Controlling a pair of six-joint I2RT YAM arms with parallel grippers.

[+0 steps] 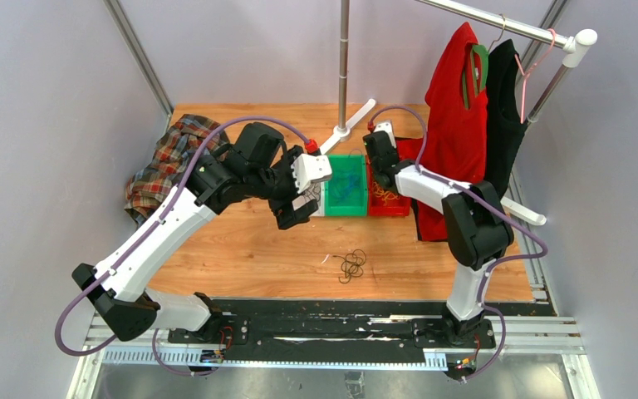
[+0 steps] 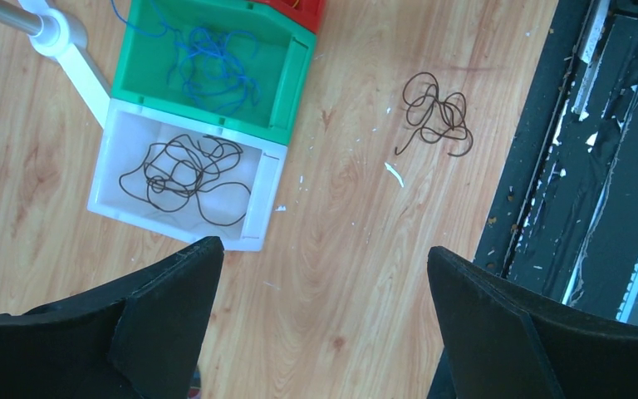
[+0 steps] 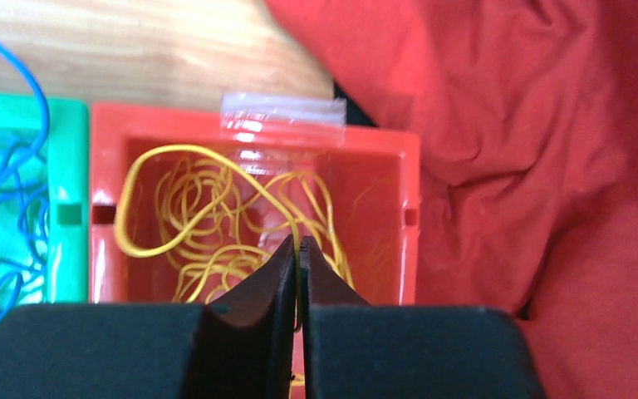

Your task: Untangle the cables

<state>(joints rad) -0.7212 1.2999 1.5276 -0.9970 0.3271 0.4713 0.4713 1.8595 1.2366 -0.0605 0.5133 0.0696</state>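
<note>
A loose black cable (image 1: 351,264) (image 2: 437,114) lies curled on the wooden table. Another black cable (image 2: 184,174) sits in the white bin (image 2: 104,183), a blue cable (image 2: 216,71) in the green bin (image 2: 287,91) (image 1: 349,187), and a yellow cable (image 3: 216,208) in the red bin (image 3: 249,133) (image 1: 388,199). My left gripper (image 2: 324,258) (image 1: 295,208) hangs wide open above bare wood just in front of the white bin, holding nothing. My right gripper (image 3: 299,243) (image 1: 380,170) is over the red bin, shut on a strand of the yellow cable that runs up between its jaws.
A plaid shirt (image 1: 170,158) lies at the table's back left. A rack pole (image 1: 345,66) stands behind the bins. A red garment (image 1: 457,108) (image 3: 507,125) and a black one (image 1: 503,108) hang at the right, close to the red bin. A black rail (image 1: 332,324) runs along the near edge.
</note>
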